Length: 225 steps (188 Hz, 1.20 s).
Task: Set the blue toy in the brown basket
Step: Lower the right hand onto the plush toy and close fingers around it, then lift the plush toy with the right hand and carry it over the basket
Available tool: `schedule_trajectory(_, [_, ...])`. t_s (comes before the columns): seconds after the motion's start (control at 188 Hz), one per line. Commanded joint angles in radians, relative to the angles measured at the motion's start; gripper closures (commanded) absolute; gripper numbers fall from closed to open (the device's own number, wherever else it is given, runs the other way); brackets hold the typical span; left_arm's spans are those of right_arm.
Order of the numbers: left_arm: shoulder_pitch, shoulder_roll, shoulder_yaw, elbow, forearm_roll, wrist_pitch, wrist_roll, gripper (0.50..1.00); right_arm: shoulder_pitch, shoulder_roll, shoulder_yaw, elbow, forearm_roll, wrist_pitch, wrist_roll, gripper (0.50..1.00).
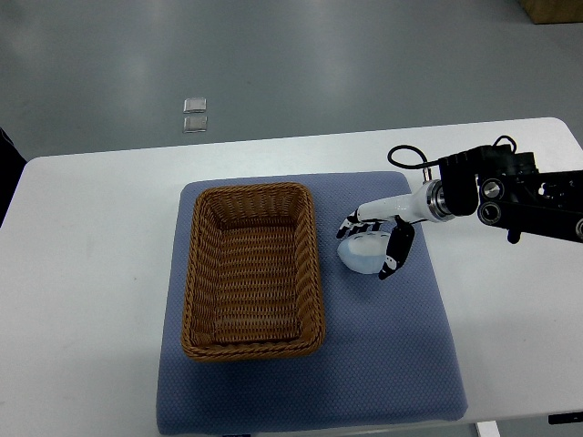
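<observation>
We log one working arm: the right arm [510, 196] enters from the right edge of the tabletop [82, 273] and reaches toward its middle. The right hand [375, 241] sits over the blue toy [363, 255], a pale blue rounded piece. The black-tipped fingers [350, 224] curl down along the toy's far side, and the thumb [397, 255] comes down along its near-right side. We read this as the hand wrapped around the toy; whether the toy is lifted clear of the mat we cannot tell from this steep view.

The toy lies on the blue mat [383, 364], toward the mat's far right part, just beside the right long wall of the brown basket [314, 273] but outside it. We see a narrow strip of mat between toy and basket rim.

The basket is rectangular wicker and stands on the left half of the mat, long axis running from the far edge toward the near edge. Its inside shows only woven floor.

The mat covers the middle of the white tabletop, reaching close to the near edge. Beyond the far edge, on the grey floor [273, 55], we note two small clear square items [194, 115].
</observation>
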Motion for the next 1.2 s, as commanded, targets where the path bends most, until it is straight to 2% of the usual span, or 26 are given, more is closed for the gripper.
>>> schedule_trajectory(0.0, [0.0,0.0,0.0,0.0,0.0,0.0,0.0,0.5,-0.002,0.0,-0.001,-0.001,-0.005,-0.001,0.0,0.72])
schedule_trajectory(0.208, [0.0,0.0,0.0,0.0,0.0,0.0,0.0,0.5,-0.008,0.006,-0.001,-0.001,-0.006,0.001,0.0,0.871])
schedule_trajectory(0.267, [0.0,0.0,0.0,0.0,-0.001,0.0,0.0,0.5,-0.008,0.011,-0.001,-0.001,-0.014,0.003,0.0,0.948])
schedule_trajectory(0.32, [0.0,0.0,0.0,0.0,0.0,0.0,-0.002,0.5,-0.007,0.009,-0.001,-0.001,-0.023,0.003,0.0,0.989])
schedule_trajectory(0.544, [0.0,0.0,0.0,0.0,-0.001,0.0,0.0,0.5,0.01,-0.02,0.013,-0.003,-0.021,0.015,0.002,0.991])
schedule_trajectory(0.917, [0.0,0.0,0.0,0.0,0.0,0.0,0.0,0.5,0.145,-0.03,0.032,-0.018,-0.011,0.012,0.005,0.969])
schedule_trajectory(1.194, [0.0,0.0,0.0,0.0,0.0,0.0,-0.002,0.5,0.191,0.12,0.133,-0.105,-0.009,-0.013,0.011,0.961])
